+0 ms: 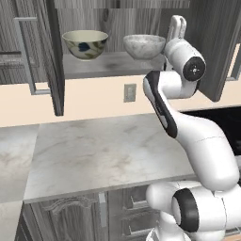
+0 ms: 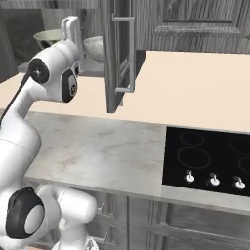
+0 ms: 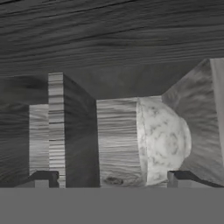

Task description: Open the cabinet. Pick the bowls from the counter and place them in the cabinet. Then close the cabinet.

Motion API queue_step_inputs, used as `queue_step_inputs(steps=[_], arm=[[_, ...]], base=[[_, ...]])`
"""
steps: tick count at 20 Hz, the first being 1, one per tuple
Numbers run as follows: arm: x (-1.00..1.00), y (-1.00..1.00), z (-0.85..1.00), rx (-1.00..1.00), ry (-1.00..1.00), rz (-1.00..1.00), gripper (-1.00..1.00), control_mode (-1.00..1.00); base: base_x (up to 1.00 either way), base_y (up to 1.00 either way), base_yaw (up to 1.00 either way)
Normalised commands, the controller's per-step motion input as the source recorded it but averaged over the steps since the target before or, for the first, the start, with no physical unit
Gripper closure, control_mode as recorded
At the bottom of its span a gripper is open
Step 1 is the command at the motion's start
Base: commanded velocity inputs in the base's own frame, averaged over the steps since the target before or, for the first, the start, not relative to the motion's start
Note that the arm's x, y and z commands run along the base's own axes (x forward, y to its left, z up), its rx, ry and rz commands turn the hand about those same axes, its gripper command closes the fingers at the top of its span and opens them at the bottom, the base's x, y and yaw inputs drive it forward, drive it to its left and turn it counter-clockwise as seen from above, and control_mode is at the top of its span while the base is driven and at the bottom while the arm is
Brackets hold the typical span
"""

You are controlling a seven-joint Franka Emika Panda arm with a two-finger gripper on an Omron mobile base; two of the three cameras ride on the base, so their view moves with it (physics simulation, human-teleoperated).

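The dark grey wood-grain cabinet (image 1: 109,64) stands open, its left door (image 1: 46,52) and right door (image 2: 117,58) swung out. On its shelf sit both bowls: the floral bowl (image 1: 84,44) on the left and the marble-look bowl (image 1: 143,46) on the right. They also appear as the floral bowl (image 2: 47,35) and the marble bowl (image 2: 94,47) behind my arm. My hand is raised in front of the shelf by the marble bowl. My gripper (image 3: 111,177) is open and holds nothing. It faces the marble bowl (image 3: 164,140) from a short distance, in a rolled view.
The marble-look counter (image 1: 103,150) lies below the cabinet. A black cooktop (image 2: 210,156) with knobs is set in at the right. A wall outlet (image 1: 130,92) sits under the shelf. The right door's bar handle (image 2: 131,53) sticks out toward me. Drawer fronts (image 1: 132,207) are below.
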Motion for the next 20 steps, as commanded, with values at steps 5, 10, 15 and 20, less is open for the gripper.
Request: queue_step_inputs(steps=[5,10,15,20], arm=[[-0.72,0.00,0.53,0.00,-0.31,0.00,-1.00,-1.00],[-0.86,-0.06,0.34,0.00,-0.06,0.00,-1.00,-1.00],[-0.86,-0.07,0.11,0.00,0.12,-0.01,-1.00,-1.00],[-0.79,-0.02,0.03,-0.01,0.31,-0.03,-1.00,-1.00]], base=[[0.00,0.00,0.00],[0.00,0.00,0.00],[0.00,0.00,0.00],[0.00,0.00,0.00]])
